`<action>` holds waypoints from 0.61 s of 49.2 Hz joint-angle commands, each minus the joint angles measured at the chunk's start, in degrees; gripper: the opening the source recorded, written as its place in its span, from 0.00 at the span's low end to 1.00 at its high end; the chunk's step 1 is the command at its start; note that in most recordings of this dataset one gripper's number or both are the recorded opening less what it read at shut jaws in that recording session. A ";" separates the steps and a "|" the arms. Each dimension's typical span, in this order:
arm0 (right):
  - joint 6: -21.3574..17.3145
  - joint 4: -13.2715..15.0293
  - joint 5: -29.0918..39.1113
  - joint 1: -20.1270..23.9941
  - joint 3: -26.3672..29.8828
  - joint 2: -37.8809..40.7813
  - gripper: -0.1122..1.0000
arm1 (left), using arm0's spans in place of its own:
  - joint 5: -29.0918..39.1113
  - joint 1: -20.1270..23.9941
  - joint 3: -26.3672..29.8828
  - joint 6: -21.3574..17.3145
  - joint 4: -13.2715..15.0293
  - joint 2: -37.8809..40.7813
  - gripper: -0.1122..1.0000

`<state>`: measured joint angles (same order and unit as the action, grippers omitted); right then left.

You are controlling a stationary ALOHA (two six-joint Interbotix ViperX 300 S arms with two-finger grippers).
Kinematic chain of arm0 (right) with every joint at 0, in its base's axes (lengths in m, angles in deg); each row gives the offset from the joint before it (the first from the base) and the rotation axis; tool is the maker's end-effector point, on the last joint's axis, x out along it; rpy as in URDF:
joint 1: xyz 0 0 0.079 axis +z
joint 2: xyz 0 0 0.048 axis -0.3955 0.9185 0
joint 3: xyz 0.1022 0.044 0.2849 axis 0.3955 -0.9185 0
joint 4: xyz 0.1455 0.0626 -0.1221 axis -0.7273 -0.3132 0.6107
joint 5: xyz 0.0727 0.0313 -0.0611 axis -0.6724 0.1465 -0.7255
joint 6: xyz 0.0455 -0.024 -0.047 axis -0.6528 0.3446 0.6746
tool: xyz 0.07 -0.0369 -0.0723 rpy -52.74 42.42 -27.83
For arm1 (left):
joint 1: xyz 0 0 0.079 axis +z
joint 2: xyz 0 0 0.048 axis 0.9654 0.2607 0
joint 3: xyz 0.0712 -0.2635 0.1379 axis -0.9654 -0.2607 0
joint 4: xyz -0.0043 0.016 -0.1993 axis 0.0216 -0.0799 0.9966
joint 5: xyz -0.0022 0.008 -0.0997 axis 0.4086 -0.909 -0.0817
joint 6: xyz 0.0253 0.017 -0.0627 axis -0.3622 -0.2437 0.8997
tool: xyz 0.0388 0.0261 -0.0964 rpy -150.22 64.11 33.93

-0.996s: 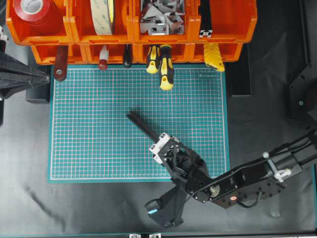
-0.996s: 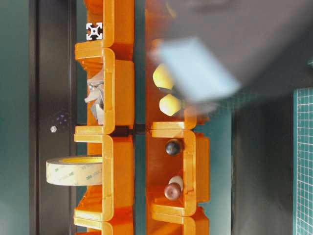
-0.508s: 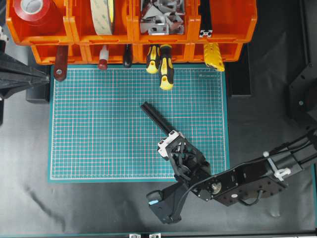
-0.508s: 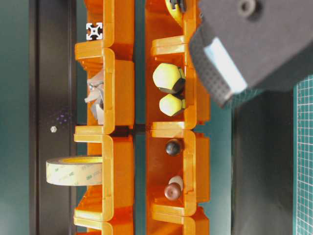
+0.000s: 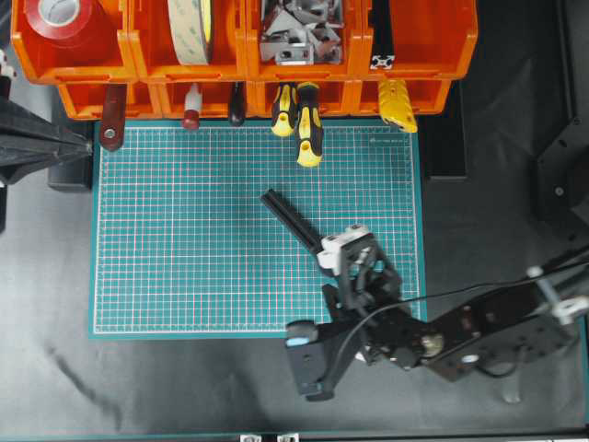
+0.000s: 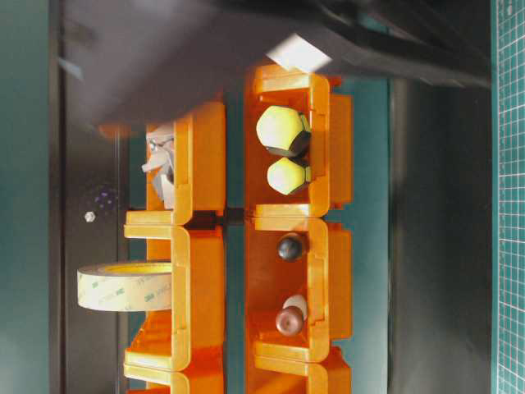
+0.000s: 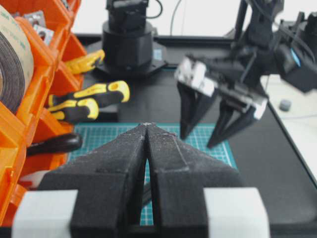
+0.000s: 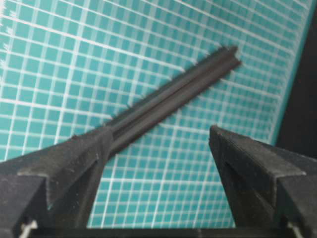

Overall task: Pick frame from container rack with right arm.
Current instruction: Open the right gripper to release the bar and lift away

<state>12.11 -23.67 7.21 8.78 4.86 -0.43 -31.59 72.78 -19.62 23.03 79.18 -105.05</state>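
Observation:
The frame (image 5: 293, 219), a slim black slotted bar, lies slantwise on the green mat (image 5: 184, 230), free of any grip. My right gripper (image 5: 344, 265) hovers over its lower right end, fingers pointing down at the mat. In the right wrist view that gripper (image 8: 159, 131) is open. The frame (image 8: 173, 94) runs off past the left fingertip, with only mat between the jaws. The orange container rack (image 5: 414, 51) spans the far edge. My left gripper (image 7: 147, 126) is shut and empty, parked at the left (image 5: 81, 145).
A second black bar (image 5: 382, 37) stands in the rack's top right bin. Tape rolls (image 5: 60, 18), metal brackets (image 5: 299, 32) and yellow-and-black screwdriver handles (image 5: 308, 124) fill other bins. The handles stick out over the mat's far edge. The right arm's blurred body (image 6: 246, 49) blocks the table-level view's top.
The right gripper shifted the frame up and to the right, opened and let it go. It has since drawn back to the right, and the frame stays on the mat.

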 commanded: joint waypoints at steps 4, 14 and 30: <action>-3.60 0.26 1.58 0.70 -1.49 -7.47 0.80 | -0.26 -0.09 0.62 0.18 -0.18 0.26 0.11; -9.40 0.70 1.76 0.70 -4.83 -16.00 0.80 | -0.18 0.00 0.44 0.26 -0.18 0.26 0.11; -21.53 0.97 0.44 0.70 -14.06 -29.62 0.80 | 1.05 0.18 0.18 0.18 -0.18 0.18 0.11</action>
<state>-6.96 -23.32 8.44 9.40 -7.62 -25.66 -30.27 72.78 -20.15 23.03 79.18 -105.05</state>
